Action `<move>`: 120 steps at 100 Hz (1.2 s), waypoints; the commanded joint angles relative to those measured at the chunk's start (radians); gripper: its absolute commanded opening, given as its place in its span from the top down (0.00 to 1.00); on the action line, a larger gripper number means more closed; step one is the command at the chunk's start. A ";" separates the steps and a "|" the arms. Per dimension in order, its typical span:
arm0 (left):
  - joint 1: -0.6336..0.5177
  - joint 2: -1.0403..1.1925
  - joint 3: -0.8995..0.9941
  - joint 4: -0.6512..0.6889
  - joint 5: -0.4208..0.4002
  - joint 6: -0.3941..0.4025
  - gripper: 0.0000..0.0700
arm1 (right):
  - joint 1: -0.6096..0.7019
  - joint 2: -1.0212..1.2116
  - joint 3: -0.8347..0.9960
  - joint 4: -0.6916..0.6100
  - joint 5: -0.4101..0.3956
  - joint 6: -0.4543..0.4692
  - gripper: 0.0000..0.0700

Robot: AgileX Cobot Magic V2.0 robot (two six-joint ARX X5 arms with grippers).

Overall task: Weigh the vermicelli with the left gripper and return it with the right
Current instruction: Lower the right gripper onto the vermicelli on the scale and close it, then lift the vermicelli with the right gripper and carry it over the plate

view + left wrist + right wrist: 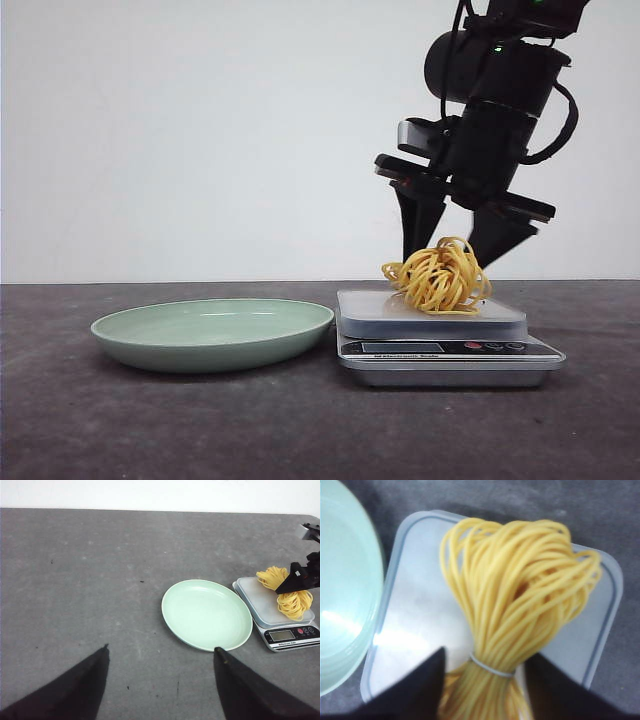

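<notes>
The vermicelli [440, 275] is a yellow nest of strands tied with a thin band, and it rests on the platform of the kitchen scale [445, 345]. My right gripper [452, 256] reaches down over it. It is open, with one dark finger on each side of the bundle [520, 595], close against the strands. My left gripper [161, 650] hangs open over bare table, short of the pale green plate [207, 614], with nothing between its fingers. The left arm does not appear in the front view. The plate [212, 333] holds nothing.
The plate sits just left of the scale [280, 615], their rims almost touching. The dark grey table [200, 420] runs to a white wall behind. The scale's display and buttons [440, 348] face the front.
</notes>
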 commanded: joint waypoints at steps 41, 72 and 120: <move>-0.003 0.002 0.011 0.006 -0.003 -0.004 0.45 | 0.032 -0.053 0.022 0.039 0.018 0.022 1.00; -0.003 0.002 0.011 0.006 -0.003 -0.005 0.45 | 0.168 -0.120 0.025 0.251 -0.133 0.160 1.00; -0.003 0.002 0.011 0.006 -0.003 -0.008 0.45 | 0.306 0.018 0.025 0.540 -0.037 0.467 1.00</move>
